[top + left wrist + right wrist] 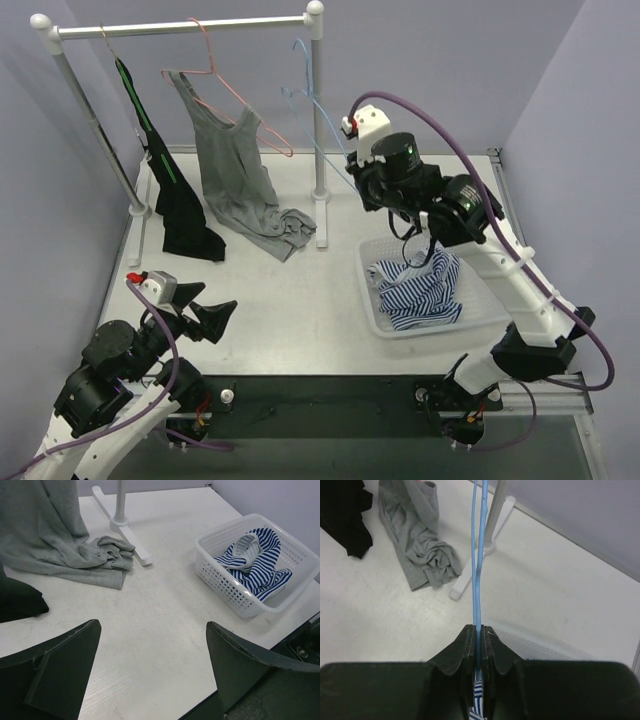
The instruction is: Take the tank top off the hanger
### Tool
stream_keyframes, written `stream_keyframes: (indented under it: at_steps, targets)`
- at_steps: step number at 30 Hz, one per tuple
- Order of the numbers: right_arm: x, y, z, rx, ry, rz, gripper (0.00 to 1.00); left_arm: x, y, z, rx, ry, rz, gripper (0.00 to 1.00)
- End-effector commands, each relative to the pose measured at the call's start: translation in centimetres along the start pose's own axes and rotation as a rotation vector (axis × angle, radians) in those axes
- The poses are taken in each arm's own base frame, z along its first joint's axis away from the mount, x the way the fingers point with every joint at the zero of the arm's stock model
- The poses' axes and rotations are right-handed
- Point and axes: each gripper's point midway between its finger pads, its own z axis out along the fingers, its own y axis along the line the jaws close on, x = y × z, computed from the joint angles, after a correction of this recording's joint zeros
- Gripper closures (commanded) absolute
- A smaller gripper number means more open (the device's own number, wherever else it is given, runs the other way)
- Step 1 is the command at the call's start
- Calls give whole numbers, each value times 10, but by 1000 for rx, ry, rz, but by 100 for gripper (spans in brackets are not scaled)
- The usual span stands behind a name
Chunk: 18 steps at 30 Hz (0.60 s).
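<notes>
A grey tank top (235, 170) hangs from a pink hanger (225, 85) on the rack's rail (180, 26), its hem bunched on the table; it also shows in the left wrist view (50, 535) and the right wrist view (420, 545). My right gripper (360, 175) (479, 629) is shut on the thin wire of a bare blue hanger (310, 95) (476, 555). A blue-and-white striped top (420, 285) (255, 560) lies in a white basket (375, 315) below it. My left gripper (215, 315) (152, 630) is open and empty, well above the table near the front left.
A black garment (180, 200) hangs at the rack's left end. The rack's right post (318, 130) and its foot (125, 527) stand between the grey top and the basket (215, 535). Purple walls close in at the back and sides.
</notes>
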Motion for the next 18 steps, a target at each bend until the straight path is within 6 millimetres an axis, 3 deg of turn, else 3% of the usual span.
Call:
stream_keyframes:
  at_steps: [1,9,14,18]
  targets:
    - [-54,-11,8,5,-120,-40,100,-13,-3,3,7,-54,-12,3]
    - [-90,-18,39,19,-178,-46,100,-11,-3,2,16,-57,-10,3]
    - [-97,-20,69,39,-191,-39,100,-11,-4,3,21,-55,-8,3]
    - [-91,-20,88,51,-168,-49,100,-11,-4,3,21,-55,-8,3]
